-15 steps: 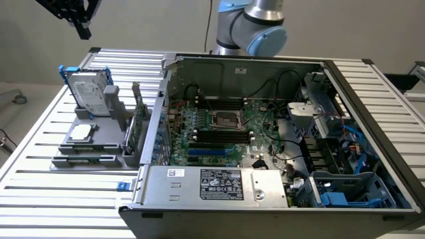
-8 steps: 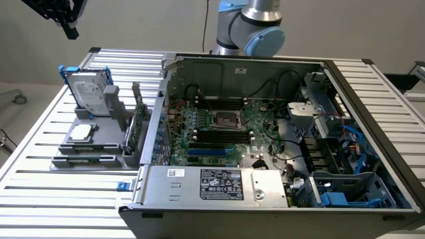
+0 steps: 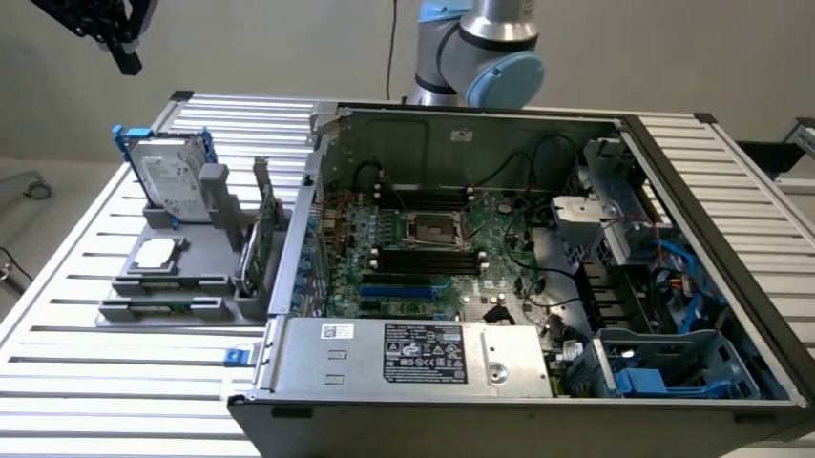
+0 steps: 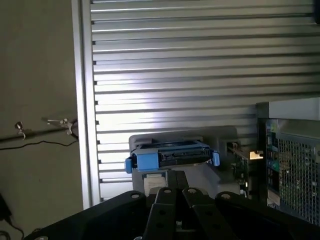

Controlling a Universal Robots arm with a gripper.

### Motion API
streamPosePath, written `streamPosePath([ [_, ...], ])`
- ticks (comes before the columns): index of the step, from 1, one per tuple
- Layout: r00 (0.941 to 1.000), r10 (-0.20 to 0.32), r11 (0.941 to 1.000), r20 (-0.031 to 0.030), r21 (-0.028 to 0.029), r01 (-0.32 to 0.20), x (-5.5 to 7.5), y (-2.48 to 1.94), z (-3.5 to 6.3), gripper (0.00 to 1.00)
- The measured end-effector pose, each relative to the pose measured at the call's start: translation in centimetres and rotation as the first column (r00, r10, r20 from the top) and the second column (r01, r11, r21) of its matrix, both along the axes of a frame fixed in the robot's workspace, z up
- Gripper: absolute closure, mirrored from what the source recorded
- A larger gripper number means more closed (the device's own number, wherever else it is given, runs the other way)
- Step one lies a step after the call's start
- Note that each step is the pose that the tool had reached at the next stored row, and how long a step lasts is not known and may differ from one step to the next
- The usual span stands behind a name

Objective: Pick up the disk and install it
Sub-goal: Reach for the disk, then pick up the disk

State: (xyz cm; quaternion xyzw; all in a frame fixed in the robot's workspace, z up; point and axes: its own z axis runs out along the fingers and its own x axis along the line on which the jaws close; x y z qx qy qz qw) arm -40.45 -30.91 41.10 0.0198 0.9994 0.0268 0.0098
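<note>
One disk [image 3: 170,176] stood upright in its grey fixture [image 3: 163,307], on the exterior view's left of the computer case [image 3: 459,129], the clenched, empty gripper [image 3: 128,65] well above; it holds still, a pick-up requiring opened jaws.

The exterior view looks steeply down on the open computer case [image 3: 471,134] and slatted table [image 3: 76,382] from close by. The wrist view looks down from high beside the case; both share the disk [image 3: 172,176] beside it.

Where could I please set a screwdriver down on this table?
Bare table slats border the grey holder at the exterior view's lower left. Crowded: the holder around the disk, and inside the computer case.
</note>
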Motion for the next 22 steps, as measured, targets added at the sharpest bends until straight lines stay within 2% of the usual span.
streamPosePath([
  [8, 0.9989, 0.047, 0.9989, -0.0002, 0.0, -0.047, -0.38, 0.28, -0.29, 0.89],
  [22, 0.9971, 0.076, 0.9971, -0.0002, 0.0, -0.076, -0.38, 0.28, -0.29, 0.89],
])
